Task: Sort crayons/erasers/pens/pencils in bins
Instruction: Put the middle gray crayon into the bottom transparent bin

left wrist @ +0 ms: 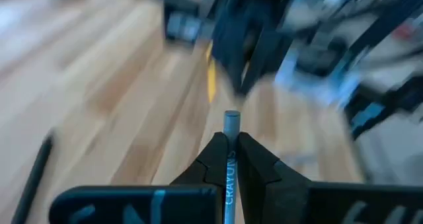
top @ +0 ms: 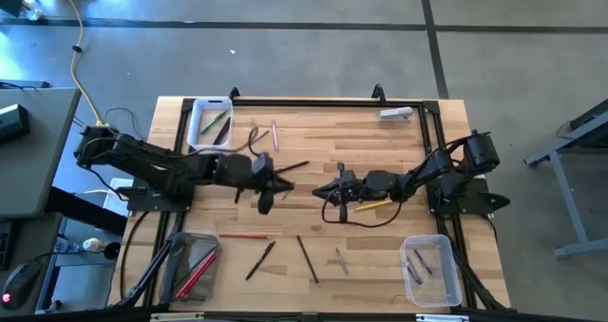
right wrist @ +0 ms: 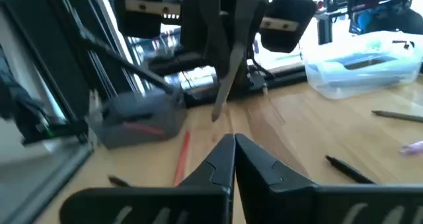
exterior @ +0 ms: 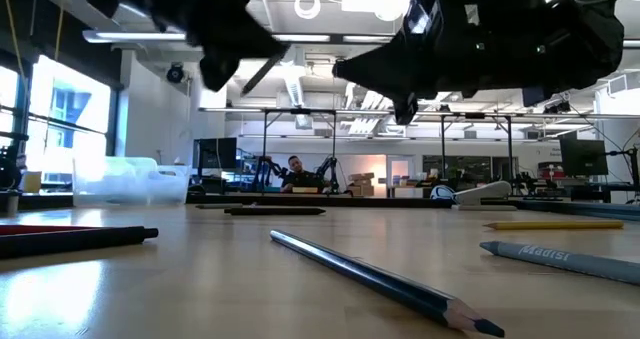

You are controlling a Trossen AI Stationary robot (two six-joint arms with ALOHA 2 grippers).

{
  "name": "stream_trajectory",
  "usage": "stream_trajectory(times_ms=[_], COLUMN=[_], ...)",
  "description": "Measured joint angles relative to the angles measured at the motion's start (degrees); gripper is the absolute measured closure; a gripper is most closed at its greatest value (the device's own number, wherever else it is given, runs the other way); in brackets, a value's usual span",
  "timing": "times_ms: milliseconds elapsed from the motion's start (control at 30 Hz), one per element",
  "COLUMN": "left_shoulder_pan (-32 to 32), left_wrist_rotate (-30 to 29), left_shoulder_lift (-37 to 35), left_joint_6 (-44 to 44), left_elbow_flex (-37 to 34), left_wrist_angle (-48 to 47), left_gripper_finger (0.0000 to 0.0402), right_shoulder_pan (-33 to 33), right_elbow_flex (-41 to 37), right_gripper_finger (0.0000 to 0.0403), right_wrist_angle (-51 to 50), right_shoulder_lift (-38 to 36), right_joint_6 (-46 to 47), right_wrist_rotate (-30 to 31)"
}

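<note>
My left gripper (top: pixel 277 174) hangs above the table's middle, shut on a grey crayon (left wrist: pixel 231 121) whose free end pokes out past the fingertips toward the right arm. The right wrist view shows that crayon (right wrist: pixel 223 92) slanting down, clear of the wood. My right gripper (top: pixel 328 185) faces it from the right, shut, with nothing between its fingers (right wrist: pixel 232 151). A white-rimmed bin (top: pixel 197 123) stands far left, a grey-tinted bin (top: pixel 179 265) near left, a clear bin (top: pixel 446 265) near right. My left gripper pinches the grey crayon's shaft (left wrist: pixel 231 143) between its two fingers (left wrist: pixel 215 159). The crayon lies along the fingers, and a short end sticks out beyond their tips. The fingers slant down from the table's left. The crayon is lifted clear of the table.
A yellow pencil (top: pixel 372 206) lies under my right arm. Loose on the near half lie a red stick (top: pixel 245 236), a black pen (top: pixel 259 260), a dark pencil (top: pixel 306 258) and a grey crayon (top: pixel 340 258). Pink and dark sticks (top: pixel 274 137) lie farther back.
</note>
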Motion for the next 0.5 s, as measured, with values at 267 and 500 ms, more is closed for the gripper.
stream_trajectory(times_ms=[267, 500], left_shoulder_pan=[3.3, 3.3], left_wrist_rotate=[6.0, 6.1], left_shoulder_lift=[0.3, 0.4], left_joint_6=[0.2, 0.7], left_elbow_flex=[0.1, 0.1], left_wrist_angle=[18.4, 21.2], left_gripper_finger=[0.0401, 0.0401], right_shoulder_pan=[0.0, -0.5], right_elbow_flex=[4.7, 11.3], right_gripper_finger=[0.0314, 0.0238], right_wrist_angle=[1.0, -4.0], right_shoulder_lift=[0.0, 0.0], right_joint_6=[4.2, 4.3], right_wrist_rotate=[0.0, 0.2])
